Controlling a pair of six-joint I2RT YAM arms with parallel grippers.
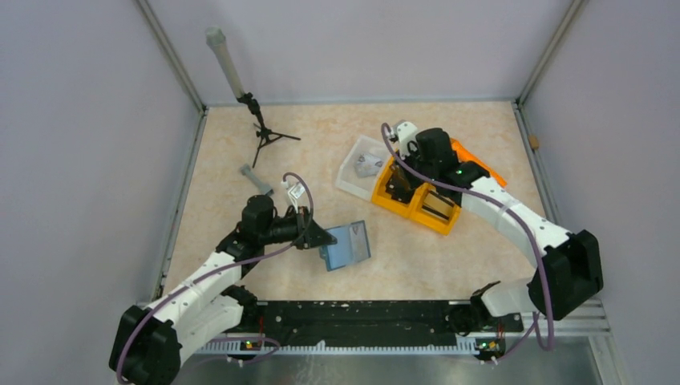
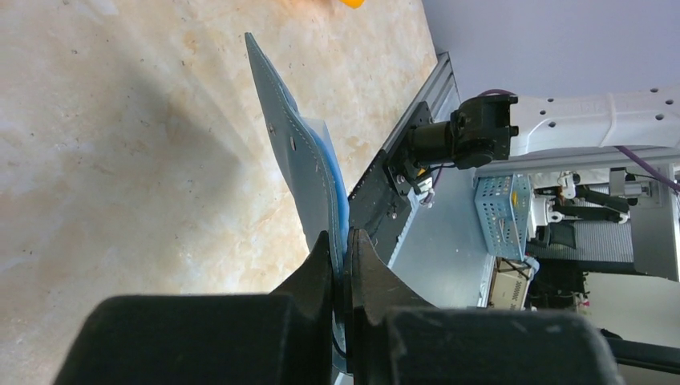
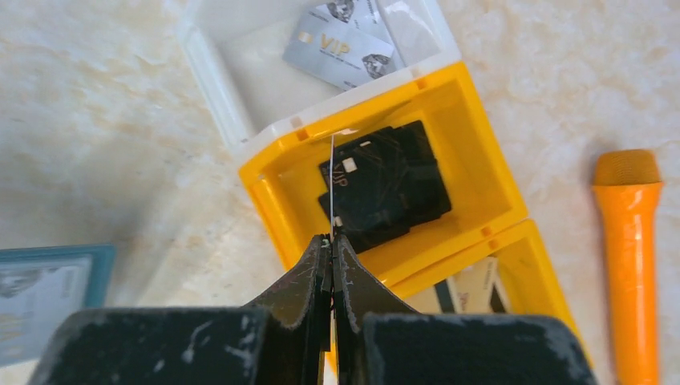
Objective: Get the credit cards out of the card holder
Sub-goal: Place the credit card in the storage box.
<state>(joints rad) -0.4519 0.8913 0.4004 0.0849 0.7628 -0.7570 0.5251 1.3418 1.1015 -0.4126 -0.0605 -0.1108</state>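
Observation:
The teal-blue card holder (image 1: 348, 245) hangs open just above the table's middle, pinched at its left edge by my left gripper (image 1: 323, 238). Seen edge-on in the left wrist view, the card holder (image 2: 295, 152) stands upright from the shut left gripper (image 2: 342, 241). My right gripper (image 3: 330, 241) is shut on a thin credit card (image 3: 332, 180), edge-on, over the orange bin's compartment (image 3: 473, 172) that holds black cards (image 3: 389, 184). From above, the right gripper (image 1: 398, 186) is over that bin (image 1: 437, 215). The card holder (image 3: 48, 293) shows a grey panel.
A white tray (image 3: 240, 72) behind the bin holds a silver VIP card (image 3: 341, 50). An orange marker-like tool (image 3: 629, 257) lies right of the bin. A small tripod with a grey tube (image 1: 240, 88) stands at the back left, and a grey piece (image 1: 257, 180) lies near it.

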